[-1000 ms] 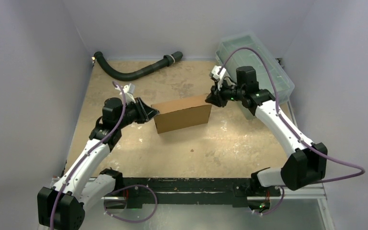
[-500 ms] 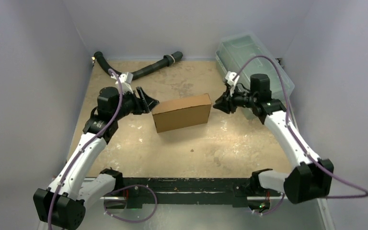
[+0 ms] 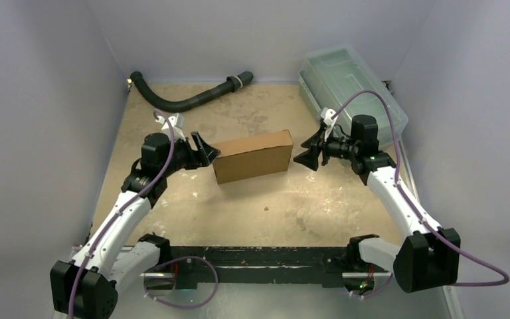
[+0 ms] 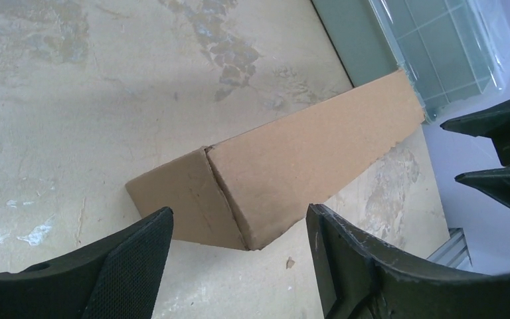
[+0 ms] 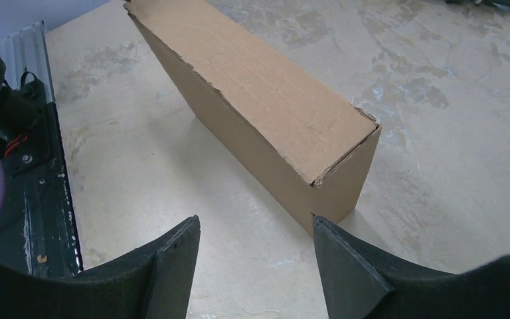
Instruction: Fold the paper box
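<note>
The paper box point(image 3: 252, 156) stands closed on the table's middle, a long brown cardboard block lying at a slight angle. In the left wrist view its left end and long side point(image 4: 292, 166) lie just beyond my left gripper point(image 4: 239, 212), which is open with nothing between its fingers. From above, the left gripper point(image 3: 208, 150) sits close to the box's left end. My right gripper point(image 3: 305, 152) is a short gap off the right end, jaws open. In the right wrist view the box's end corner point(image 5: 265, 100) lies just ahead of the empty right gripper point(image 5: 255, 220).
A clear greenish plastic lidded bin point(image 3: 352, 86) stands at the back right, close behind the right arm. A black corrugated hose point(image 3: 186, 100) lies along the back left. Grey walls close in three sides. A black rail point(image 3: 259, 256) runs along the near edge.
Both grippers have opened and come off the box's ends. The right gripper has drawn back to the right and nearer. The box has stayed in place.
</note>
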